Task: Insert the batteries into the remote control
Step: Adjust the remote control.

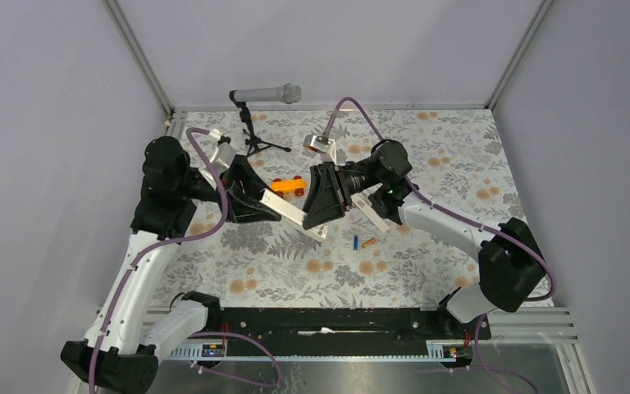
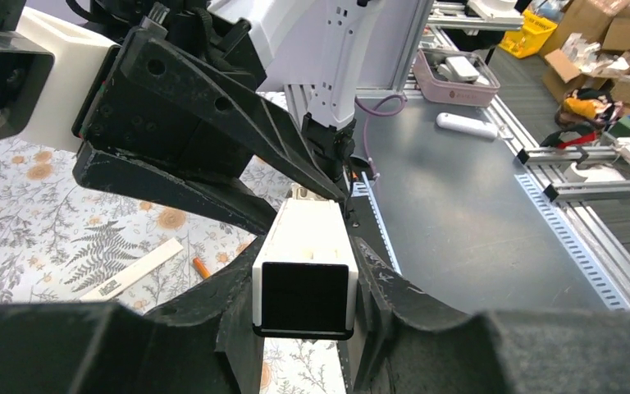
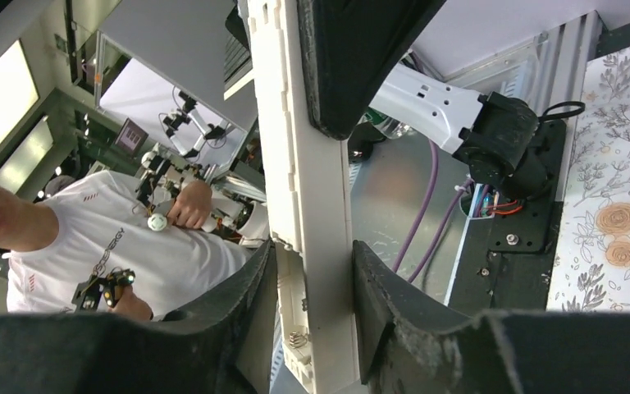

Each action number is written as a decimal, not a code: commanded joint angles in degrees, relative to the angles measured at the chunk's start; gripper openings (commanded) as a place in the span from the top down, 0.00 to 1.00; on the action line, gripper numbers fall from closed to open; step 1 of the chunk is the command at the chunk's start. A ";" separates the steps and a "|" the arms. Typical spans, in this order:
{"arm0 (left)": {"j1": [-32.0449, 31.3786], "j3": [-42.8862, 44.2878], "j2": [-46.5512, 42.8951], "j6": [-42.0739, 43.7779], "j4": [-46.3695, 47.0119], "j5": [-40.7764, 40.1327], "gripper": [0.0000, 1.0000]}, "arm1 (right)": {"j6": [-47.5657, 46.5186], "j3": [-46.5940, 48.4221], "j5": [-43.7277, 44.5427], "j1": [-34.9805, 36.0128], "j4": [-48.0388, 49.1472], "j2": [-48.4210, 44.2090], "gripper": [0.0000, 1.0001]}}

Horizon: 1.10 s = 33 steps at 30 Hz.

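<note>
Floral tablecloth (image 1: 426, 263) | remote control (image 1: 292, 212) held above it, left gripper (image 1: 264, 205) and right gripper (image 1: 321, 215) both clamped on it | batteries (image 1: 356, 242) lie on the cloth near your right gripper | keep your right grip steady, free your left.

The remote control (image 1: 294, 212) is partly covered by the left fingers (image 1: 254, 209) and right fingers (image 1: 320, 205). Both its ends are cut off in the right wrist view. Markings on the batteries (image 1: 355, 242) cannot be told.

Robotics lab: aluminium frame rails (image 2: 578, 246), cardboard boxes (image 2: 615, 31), another robot rig (image 3: 182, 123) behind person (image 3: 115, 246) in white T-shirt.
</note>
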 commanded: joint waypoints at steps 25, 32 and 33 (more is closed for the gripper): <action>-1.43 -11.29 -9.05 -55.69 17.46 -51.65 0.05 | -20.36 0.27 42.11 0.63 -25.82 -11.51 0.92; -5.16 -8.88 -4.21 -60.09 17.84 -49.13 0.01 | -20.03 0.14 45.63 1.41 -28.23 -9.97 0.93; -5.31 -9.30 -4.59 -59.84 16.72 -50.39 0.04 | -19.93 -0.25 45.45 1.38 -27.34 -9.93 0.93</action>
